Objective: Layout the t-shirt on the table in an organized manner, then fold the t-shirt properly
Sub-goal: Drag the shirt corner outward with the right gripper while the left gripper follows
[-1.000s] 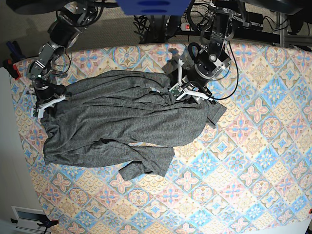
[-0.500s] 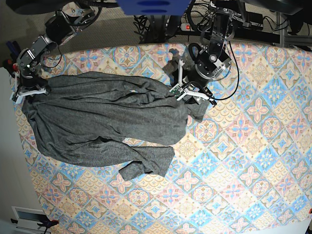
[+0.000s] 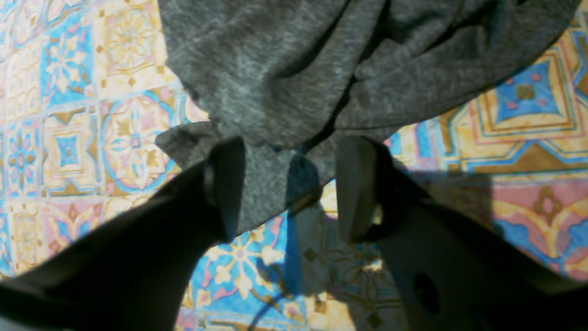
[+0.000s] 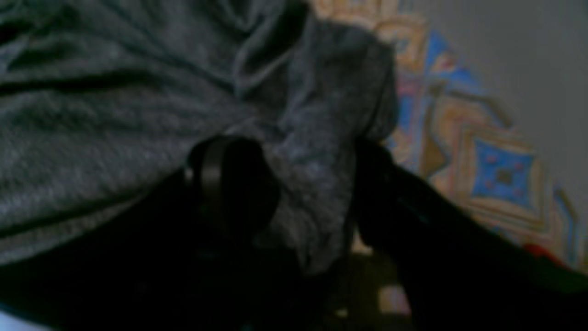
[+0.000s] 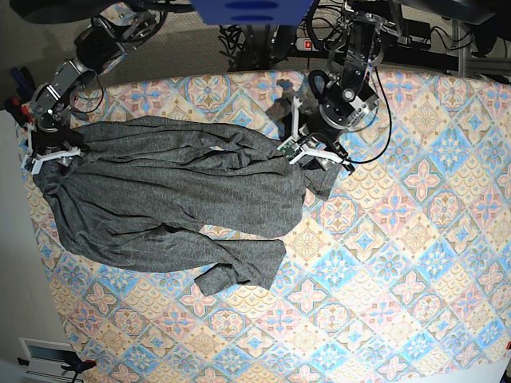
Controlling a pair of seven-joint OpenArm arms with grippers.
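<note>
The dark grey t-shirt [image 5: 176,199] lies wrinkled across the left half of the patterned table [image 5: 399,239], with one sleeve folded at the front. My right gripper [image 5: 49,153] is at the shirt's far left corner by the table edge. In the right wrist view it [image 4: 303,193] is opening around a bunch of the shirt [image 4: 115,115]. My left gripper [image 5: 307,152] hovers at the shirt's right end. In the left wrist view it [image 3: 294,184] is open, with the shirt's edge [image 3: 285,69] lying between and beyond the fingers.
The table's left edge and the floor [image 5: 12,239] are right beside my right gripper. Cables and a power strip [image 5: 303,40] lie behind the table's back edge. A blue object [image 5: 247,9] hangs at the top centre.
My right gripper has dragged the shirt's left corner toward the table's left edge. The shirt's right end has slid left under my left gripper, which has stayed in place.
</note>
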